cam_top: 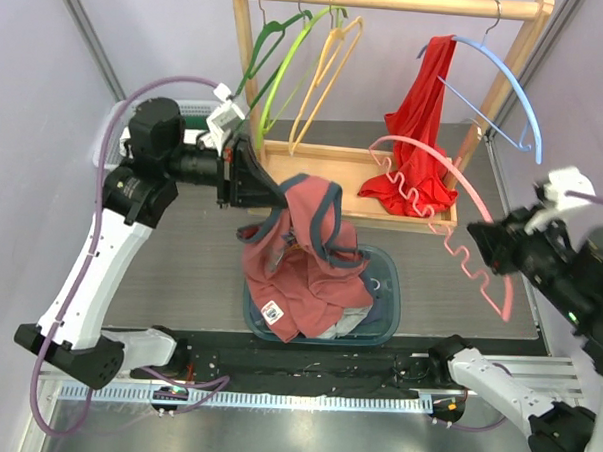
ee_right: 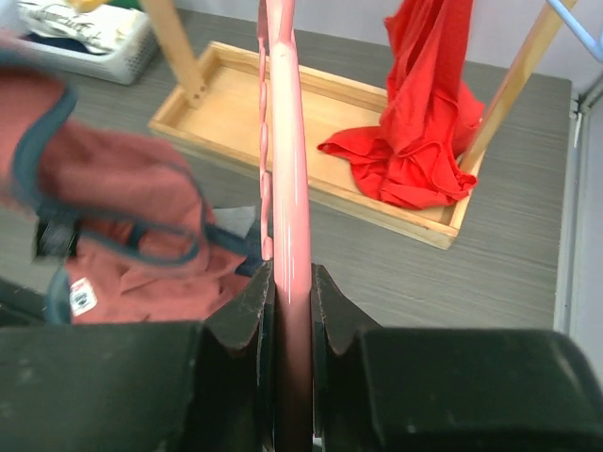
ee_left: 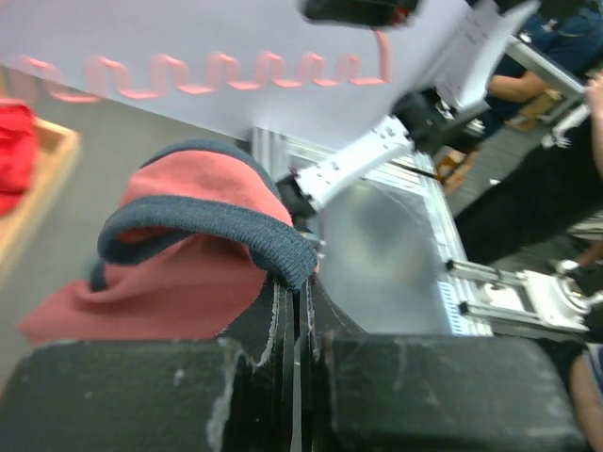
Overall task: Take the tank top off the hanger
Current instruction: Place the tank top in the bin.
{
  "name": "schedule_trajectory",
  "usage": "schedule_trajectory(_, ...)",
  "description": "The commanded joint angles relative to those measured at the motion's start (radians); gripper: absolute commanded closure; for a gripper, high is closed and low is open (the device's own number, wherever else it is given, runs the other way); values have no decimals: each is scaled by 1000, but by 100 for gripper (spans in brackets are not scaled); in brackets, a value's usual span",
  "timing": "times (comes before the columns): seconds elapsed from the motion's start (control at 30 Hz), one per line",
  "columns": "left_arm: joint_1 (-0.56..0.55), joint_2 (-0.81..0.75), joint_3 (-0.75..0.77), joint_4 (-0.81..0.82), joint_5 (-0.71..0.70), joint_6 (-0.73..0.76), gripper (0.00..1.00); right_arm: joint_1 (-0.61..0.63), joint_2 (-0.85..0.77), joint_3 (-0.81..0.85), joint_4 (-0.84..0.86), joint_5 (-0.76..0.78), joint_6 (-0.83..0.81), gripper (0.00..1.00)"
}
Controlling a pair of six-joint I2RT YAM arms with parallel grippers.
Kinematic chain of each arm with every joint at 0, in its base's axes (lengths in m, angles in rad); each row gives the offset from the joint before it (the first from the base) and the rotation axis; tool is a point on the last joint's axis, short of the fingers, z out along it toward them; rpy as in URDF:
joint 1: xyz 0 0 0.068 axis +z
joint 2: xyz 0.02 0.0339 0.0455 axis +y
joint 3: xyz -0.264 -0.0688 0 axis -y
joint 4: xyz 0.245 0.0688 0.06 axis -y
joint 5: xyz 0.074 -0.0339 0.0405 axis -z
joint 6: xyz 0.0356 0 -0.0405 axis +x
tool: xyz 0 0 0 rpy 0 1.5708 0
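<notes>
One coral tank top (cam_top: pixel 302 266) with dark blue trim hangs by a shoulder strap from the left gripper (cam_top: pixel 273 193), whose fingers are pressed together on the strap's edge. Its long axis runs almost straight down from that pinch. The neck and armholes are uppermost, and the hem with a small white label (cam_top: pixel 271 311) points down toward the near edge of the table. The lower half of the top is bunched into a blue bin (cam_top: pixel 390 290) on the grey table (cam_top: pixel 180 251). To its right, apart from the cloth, a pink hanger (cam_top: pixel 422 206) with a wavy bar slants from the far left to the near right. The right gripper (cam_top: pixel 489 244) is clamped on its arm. Behind stands a wooden rack (cam_top: pixel 391 2) with a tray base. It carries green (cam_top: pixel 278 65), yellow (cam_top: pixel 328 72) and blue (cam_top: pixel 508 85) hangers, and a red garment (cam_top: pixel 420 141) droops from the blue one into the tray.
</notes>
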Motion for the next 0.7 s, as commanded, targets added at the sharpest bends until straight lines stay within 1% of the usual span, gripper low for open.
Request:
schedule_trajectory(0.0,-28,-51,-194,-2,70,-39,97,-3,129,-56,230,108,1,99)
schedule_trajectory(0.03,-31,-54,-227,-39,39,-13,98,-3,164,-55,265,119,-11,99)
schedule_trajectory(0.07,-31,-53,-264,-86,6,111,98,-3,186,-52,282,131,-19,99)
schedule_trajectory(0.1,-45,-46,-271,-146,-33,193,98,-3,203,-43,295,148,-28,99)
schedule_trajectory(0.13,-54,-37,-277,-273,-153,291,98,-3,220,-35,321,194,-36,99)
schedule_trajectory(0.17,-66,-30,-300,-312,-204,367,98,-3,255,-24,336,205,-43,99)
schedule_trajectory(0.2,-75,-17,-318,-343,-255,480,98,-3,266,-11,353,217,-51,99)
schedule_trajectory(0.23,-95,-16,-342,-364,-294,513,98,-3,278,-10,399,235,-56,99)
schedule_trajectory(0.27,-106,-14,-393,-365,-384,530,98,-3,290,-12,423,242,-68,99)
schedule_trajectory(0.33,-146,-5,-430,-363,-441,582,98,-3,307,-12,489,254,-70,99)
schedule_trajectory(0.37,-163,1,-457,-368,-500,602,97,-3,315,-10,508,262,-94,99)
schedule_trajectory(0.47,-233,29,-514,-381,-617,682,96,-3,362,11,568,257,-123,99)
schedule_trajectory(0.57,-266,59,-576,-378,-693,729,96,-3,415,51,605,242,-139,99)
schedule_trajectory(0.67,-275,92,-629,-365,-797,783,96,-3,461,83,641,236,-146,99)
